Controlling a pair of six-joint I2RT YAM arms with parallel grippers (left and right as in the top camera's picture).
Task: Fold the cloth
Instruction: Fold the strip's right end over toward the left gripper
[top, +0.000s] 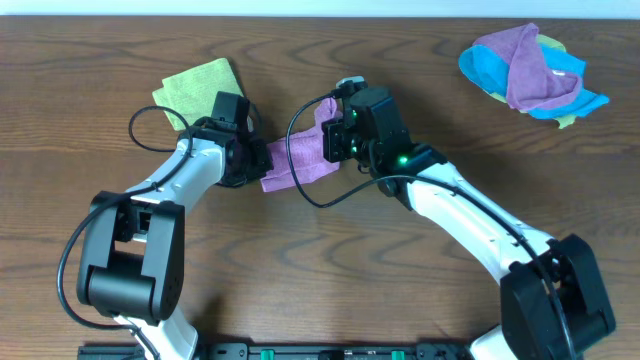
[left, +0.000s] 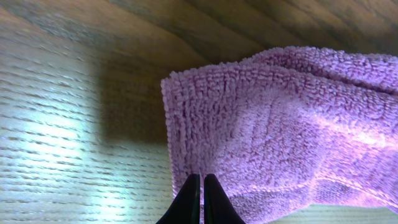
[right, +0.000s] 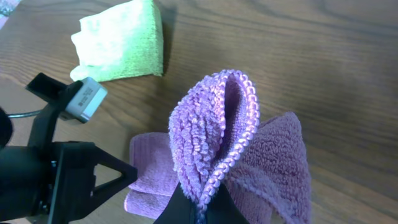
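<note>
A purple cloth (top: 300, 162) lies partly folded at the table's middle. My right gripper (top: 334, 130) is shut on a folded edge of it and holds that part raised above the rest; in the right wrist view the pinched fold (right: 214, 124) stands up from the fingers (right: 202, 208). My left gripper (top: 258, 160) is shut, with its tips at the cloth's left edge. In the left wrist view the closed tips (left: 198, 180) sit over the near-left corner of the cloth (left: 280, 130), with nothing seen between them.
A folded green cloth (top: 200, 88) lies at the back left, just behind my left arm, and shows in the right wrist view (right: 121, 43). A pile of blue, purple and yellow cloths (top: 530, 70) sits at the back right. My left arm (right: 62, 174) is close to the right gripper.
</note>
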